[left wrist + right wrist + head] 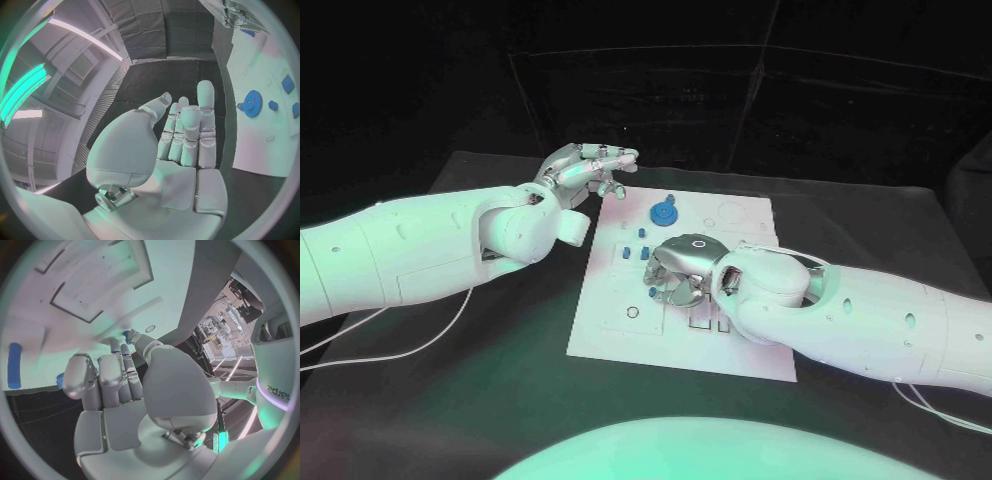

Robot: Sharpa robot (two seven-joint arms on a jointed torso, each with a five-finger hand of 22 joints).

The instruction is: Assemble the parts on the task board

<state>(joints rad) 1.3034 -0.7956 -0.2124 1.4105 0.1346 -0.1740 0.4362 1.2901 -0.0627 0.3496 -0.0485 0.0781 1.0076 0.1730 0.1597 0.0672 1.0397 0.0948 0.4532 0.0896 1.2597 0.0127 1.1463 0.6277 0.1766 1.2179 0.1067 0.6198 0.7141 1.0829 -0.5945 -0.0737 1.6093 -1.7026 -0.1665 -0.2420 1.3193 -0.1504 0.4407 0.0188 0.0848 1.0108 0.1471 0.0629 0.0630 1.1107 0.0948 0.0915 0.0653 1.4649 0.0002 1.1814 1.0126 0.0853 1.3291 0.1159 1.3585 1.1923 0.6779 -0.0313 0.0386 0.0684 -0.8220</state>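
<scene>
Your robot's right hand (679, 272) sits low over the middle of the white task board (747, 225), fingers curled downward onto the plate; from the head camera you cannot tell whether anything is pinched beneath them. In the right wrist view the same hand (119, 385) points its fingers (128, 371) at the board's surface, a small blue part (127, 335) showing just at the fingertips, though whether it is gripped or merely touched cannot be told. Off to one side in that view, a blue cylindrical peg (15, 365) lies on the white plate, apart from the hand. Just beyond the right hand, seen from the head camera, a few small blue pieces (635, 252) stand in a cluster on the board's left half, and farther up the plate rests a round blue gear (664, 212), flat on the board. Your left hand (586, 172) hovers past the board's far left corner, over the black bench (473, 330), its fingers loosely bent and holding nothing. The left wrist view confirms it: the left hand (181, 145) shows its fingers (205, 107) stretched nearly straight and close together, palm empty, with the blue gear (252, 104) and other blue pieces (287, 84) lying on the white board beside it, clear of its fingertips. The board itself lies flat at the centre of the bench, between the two white arms.
</scene>
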